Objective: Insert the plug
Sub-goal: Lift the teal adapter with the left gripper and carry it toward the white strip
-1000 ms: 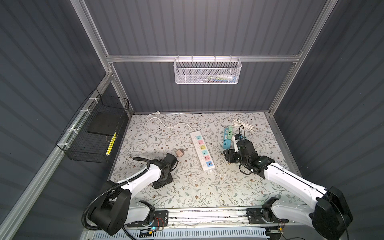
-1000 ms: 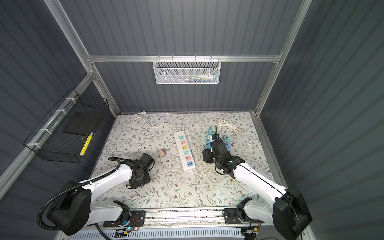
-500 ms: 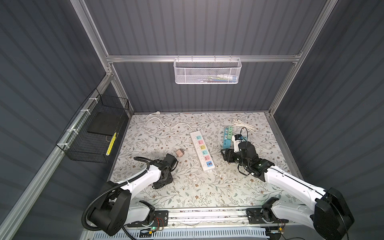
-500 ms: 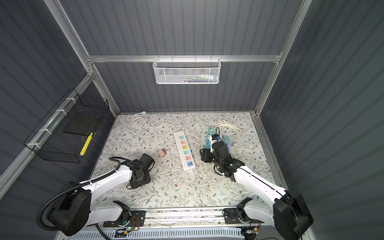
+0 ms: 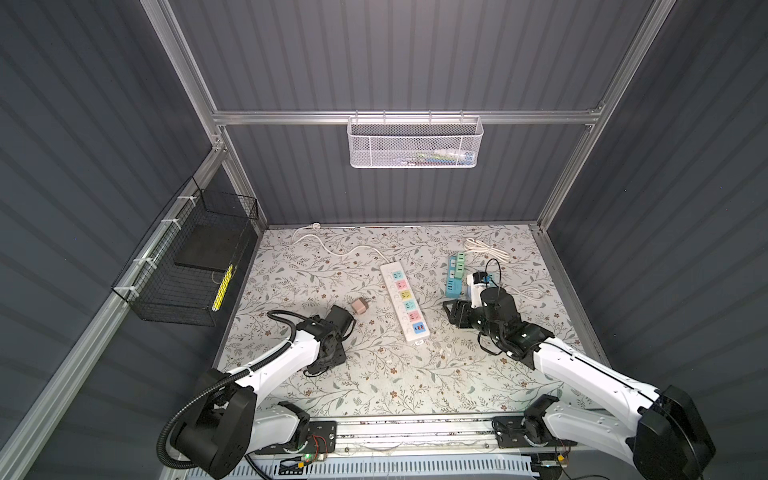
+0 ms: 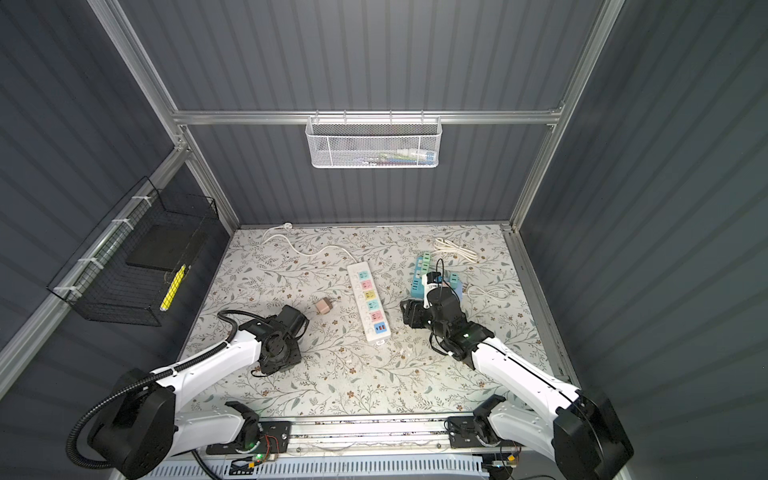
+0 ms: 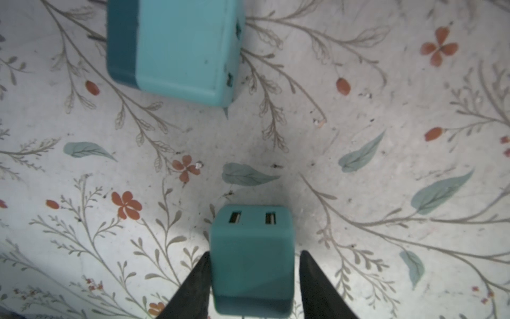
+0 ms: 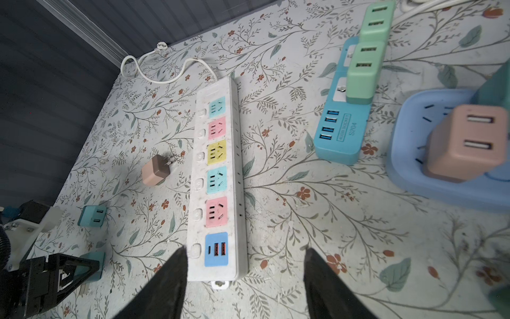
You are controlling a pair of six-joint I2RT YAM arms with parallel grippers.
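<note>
A teal plug [image 7: 251, 259] with two USB slots sits on the floral mat between the jaws of my left gripper [image 7: 255, 253]. One finger [image 7: 198, 276] touches its side and a thin gap shows at the other, so the jaws are narrowly open. The arm hides this plug in both top views; the left gripper [image 5: 326, 355] points down at the mat's near left. The white power strip [image 5: 403, 299] with coloured sockets lies mid-mat. My right gripper [image 8: 245, 249] hovers open to the right of the strip, holding nothing.
A second teal plug [image 7: 176, 49] and a pink plug [image 5: 358, 306] lie loose left of the strip. To the right lie a blue strip [image 8: 345, 129] carrying green plugs and a round blue socket block [image 8: 408, 171] with a pink plug [image 8: 466, 143]. Wire baskets [image 5: 191, 266] hang on the walls.
My right gripper's jaws have spread wider and it has shifted slightly toward the white strip's near end. The left arm has hardly moved.
</note>
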